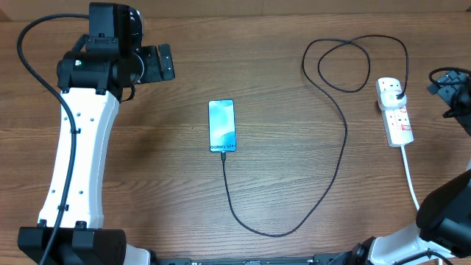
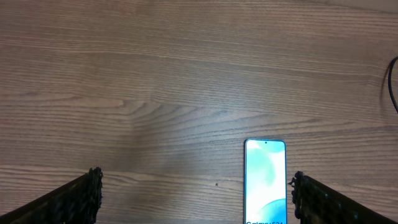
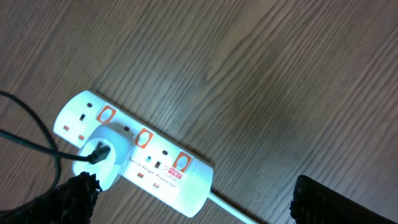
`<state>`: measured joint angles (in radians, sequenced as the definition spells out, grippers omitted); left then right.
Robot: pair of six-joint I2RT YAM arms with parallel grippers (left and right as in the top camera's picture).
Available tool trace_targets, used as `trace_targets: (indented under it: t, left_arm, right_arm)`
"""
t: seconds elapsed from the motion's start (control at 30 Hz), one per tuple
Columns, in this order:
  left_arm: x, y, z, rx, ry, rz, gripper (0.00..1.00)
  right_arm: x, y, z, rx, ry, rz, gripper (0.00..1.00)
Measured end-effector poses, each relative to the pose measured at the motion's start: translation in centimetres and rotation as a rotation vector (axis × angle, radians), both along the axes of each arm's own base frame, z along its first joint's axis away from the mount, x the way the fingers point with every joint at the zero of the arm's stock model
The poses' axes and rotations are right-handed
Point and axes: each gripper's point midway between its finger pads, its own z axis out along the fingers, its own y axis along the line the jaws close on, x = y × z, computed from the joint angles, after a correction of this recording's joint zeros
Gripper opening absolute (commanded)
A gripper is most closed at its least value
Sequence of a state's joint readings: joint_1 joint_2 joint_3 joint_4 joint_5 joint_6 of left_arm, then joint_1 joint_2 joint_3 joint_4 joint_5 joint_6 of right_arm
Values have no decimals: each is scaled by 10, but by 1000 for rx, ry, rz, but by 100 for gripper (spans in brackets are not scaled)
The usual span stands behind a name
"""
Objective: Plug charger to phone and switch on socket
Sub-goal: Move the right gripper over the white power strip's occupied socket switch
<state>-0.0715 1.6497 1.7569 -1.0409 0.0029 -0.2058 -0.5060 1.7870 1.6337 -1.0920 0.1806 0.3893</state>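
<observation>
The phone (image 1: 221, 125) lies flat mid-table with its blue-teal screen up; in the left wrist view the phone (image 2: 265, 180) sits just inside the right finger. The charger cable (image 1: 335, 158) meets the phone's near edge, curves right, loops at the back and ends in a plug (image 1: 397, 92) in the white socket strip (image 1: 398, 119). My left gripper (image 1: 163, 63) hovers open to the far left of the phone, nothing held (image 2: 196, 200). My right gripper (image 1: 440, 87) is open beside the socket (image 3: 134, 155), with the plug (image 3: 99, 151) near its left finger (image 3: 73, 198).
The socket's thick white cord (image 1: 411, 180) runs toward the table's near right edge. The charger's loose loop (image 1: 346, 62) lies at the back right. The left arm's white link (image 1: 77, 154) stretches along the left side over bare wood.
</observation>
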Motion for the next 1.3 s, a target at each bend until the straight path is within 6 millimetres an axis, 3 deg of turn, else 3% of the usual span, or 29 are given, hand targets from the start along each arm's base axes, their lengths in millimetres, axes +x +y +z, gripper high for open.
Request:
trace_targets:
  t: [0.3, 0.63, 1.3]
  left_arm:
    - [0, 0, 0, 0, 0, 0, 100]
    - [0, 0, 0, 0, 0, 0, 100]
    - [0, 0, 0, 0, 2, 0, 100]
  right_arm:
    - [-5, -10, 1, -24, 6, -24, 100]
    - [-25, -35, 1, -27, 18, -101, 100]
    - [-20, -37, 1, -42, 15, -59, 100]
